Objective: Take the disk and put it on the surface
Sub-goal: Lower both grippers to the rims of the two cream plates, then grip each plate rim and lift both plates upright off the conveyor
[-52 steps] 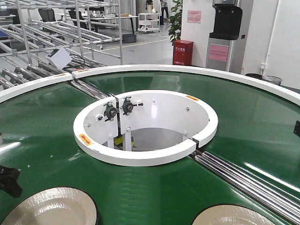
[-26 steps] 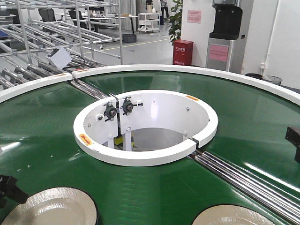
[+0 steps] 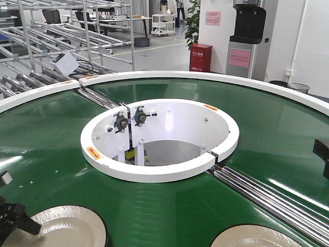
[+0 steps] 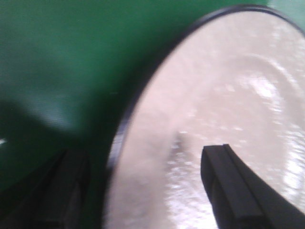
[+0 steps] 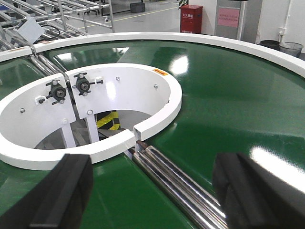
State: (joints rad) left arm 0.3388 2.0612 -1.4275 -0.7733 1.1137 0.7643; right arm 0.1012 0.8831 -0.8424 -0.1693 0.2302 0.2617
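The green belt fills most of the front view. It curves round a white ring at its centre, and steel rollers run off towards the lower right. Two pale disks lie on the belt at the near edge, well apart: the disk at lower left and a second disk at lower right.

Over the last second the left gripper has dropped steadily to the left disk's rim. Its blurred wrist view shows the jaws spread wide, one finger over the disk's face and the other finger over the belt outside. The rim sits between them and nothing is held yet, so I judge closing on the rim to be the step at hand.

The right gripper has barely shifted in the last half second. It hangs over the belt near the rollers, spread apart and empty.

Room is generous, with bare belt left of the disk and the ring and rollers far off. The metal tabletop shows in no view.
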